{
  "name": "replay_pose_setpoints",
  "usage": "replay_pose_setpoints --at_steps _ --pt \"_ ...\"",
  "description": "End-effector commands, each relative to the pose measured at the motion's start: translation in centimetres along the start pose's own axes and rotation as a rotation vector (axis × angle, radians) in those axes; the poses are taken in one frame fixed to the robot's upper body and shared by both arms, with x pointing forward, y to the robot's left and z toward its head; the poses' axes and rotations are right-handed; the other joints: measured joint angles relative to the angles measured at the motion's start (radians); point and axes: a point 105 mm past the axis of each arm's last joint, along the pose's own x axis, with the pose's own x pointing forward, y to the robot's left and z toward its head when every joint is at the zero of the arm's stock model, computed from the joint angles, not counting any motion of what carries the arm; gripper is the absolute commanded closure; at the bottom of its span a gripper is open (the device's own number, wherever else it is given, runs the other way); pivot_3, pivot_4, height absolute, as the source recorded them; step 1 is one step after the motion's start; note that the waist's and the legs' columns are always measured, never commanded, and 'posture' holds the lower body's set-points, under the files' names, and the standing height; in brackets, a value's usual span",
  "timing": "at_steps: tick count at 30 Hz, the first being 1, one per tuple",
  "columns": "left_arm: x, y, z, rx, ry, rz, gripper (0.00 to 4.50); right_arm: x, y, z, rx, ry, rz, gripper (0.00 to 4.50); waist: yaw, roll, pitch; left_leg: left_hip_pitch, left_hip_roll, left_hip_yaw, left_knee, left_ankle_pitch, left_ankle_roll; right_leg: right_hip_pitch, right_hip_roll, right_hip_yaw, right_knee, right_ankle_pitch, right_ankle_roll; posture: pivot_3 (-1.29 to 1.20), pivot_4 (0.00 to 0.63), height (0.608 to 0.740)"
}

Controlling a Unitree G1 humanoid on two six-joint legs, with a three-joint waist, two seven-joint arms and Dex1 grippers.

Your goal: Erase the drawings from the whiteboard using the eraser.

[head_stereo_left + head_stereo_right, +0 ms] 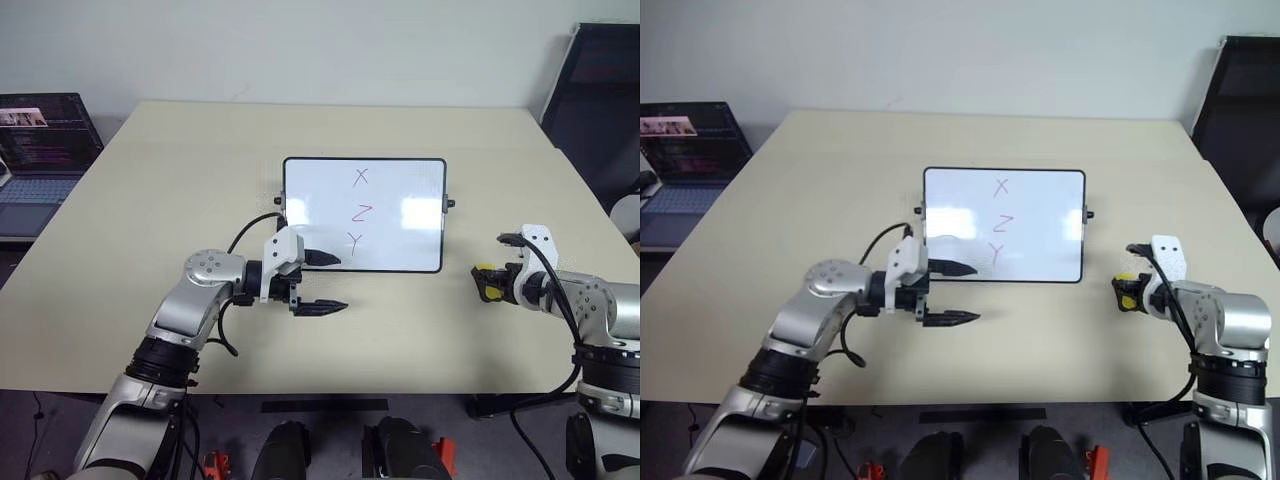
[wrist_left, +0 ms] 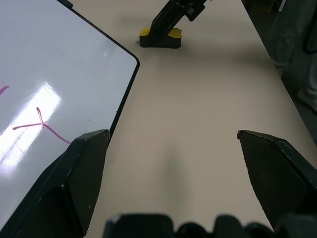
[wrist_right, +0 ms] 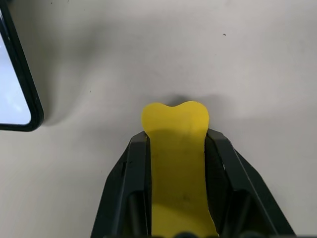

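Eraser lies on the table, right of the whiteboard, its long axis running along the right gripper, whose fingers pinch its sides. Left gripper gapes wide at the whiteboard's near left corner, holding nothing. Beyond, red drawings stack X, Z, Y.

Bare table between whiteboard and right gripper — left gripper at the board's near-left corner.
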Motion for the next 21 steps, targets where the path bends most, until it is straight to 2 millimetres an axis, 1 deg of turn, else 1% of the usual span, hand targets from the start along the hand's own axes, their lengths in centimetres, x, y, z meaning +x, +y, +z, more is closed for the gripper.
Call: replay_pose_setpoints --at_steps 1,4,6,8,10,12,16,18,21 --pt "-0.4 0.5 1.4 0.048 -0.036 0.023 0.00 0.0 0.1 0.1 0.018 0.001 0.005 3.44 0.000 0.000 0.000 0.000 0.000 0.000 0.000 0.000 0.000 0.000 0.000 0.000 0.000 0.000 0.000 0.00 0.150 0.740" --pt "-0.4 0.5 1.4 0.050 -0.035 0.026 0.00 0.0 0.1 0.4 0.017 -0.003 0.002 3.44 0.000 0.000 0.000 0.000 0.000 0.000 0.000 0.000 0.000 0.000 0.000 0.000 0.000 0.000 0.000 0.00 0.150 0.740" --pt "-0.5 0.4 1.4 0.052 -0.033 0.040 0.00 -0.3 0.8 1.6 -0.024 -0.047 0.014 3.44 0.000 0.000 0.000 0.000 0.000 0.000 0.000 0.000 0.000 0.000 0.000 0.000 0.000 0.000 0.000 0.00 0.150 0.740" --pt "-0.5 0.5 1.4 0.047 -0.034 0.078 0.00 -0.7 1.9 3.7 -0.122 -0.137 0.014 3.44 -0.002 0.000 0.000 0.000 0.000 0.000 0.000 0.000 0.000 0.000 0.000 0.000 0.000 0.000 0.000 0.00 0.150 0.740" --pt "-0.4 0.5 1.7 0.039 -0.053 0.127 0.00 -1.2 3.3 5.4 -0.205 -0.221 0.026 3.44 -0.004 0.001 0.000 0.000 0.000 0.000 0.000 0.000 0.000 -0.001 0.000 0.001 0.000 0.000 0.000 0.00 0.150 0.740" --pt "-0.3 0.6 2.0 0.034 -0.069 0.179 0.00 -1.6 4.7 6.7 -0.279 -0.289 0.045 3.44 -0.005 0.001 0.001 0.000 0.000 0.000 0.000 0.000 0.000 -0.001 0.000 0.001 0.000 0.000 0.000 0.00 0.150 0.740" --pt "-0.3 2.0 2.3 0.051 -0.057 0.350 0.00 -2.5 6.8 8.6 -0.371 -0.389 0.069 3.44 0.000 0.000 0.001 -0.001 0.000 -0.001 0.000 0.000 0.000 -0.001 0.000 0.000 0.000 0.000 0.000 0.00 0.150 0.740" --pt "-0.3 2.6 2.6 0.059 -0.062 0.429 0.00 -2.9 7.2 9.5 -0.405 -0.438 0.062 3.44 0.002 0.000 0.001 -0.001 0.000 -0.001 0.000 0.000 0.000 -0.001 0.000 0.000 0.000 0.000 0.000 0.00 0.150 0.740" --pt "-1.1 4.3 2.7 0.052 -0.063 0.594 0.00 -3.2 7.8 11.0 -0.454 -0.498 0.051 3.44 0.007 0.000 0.001 -0.001 -0.001 -0.001 0.000 0.000 0.000 -0.001 -0.001 0.000 0.000 0.000 0.000 0.00 0.150 0.740"
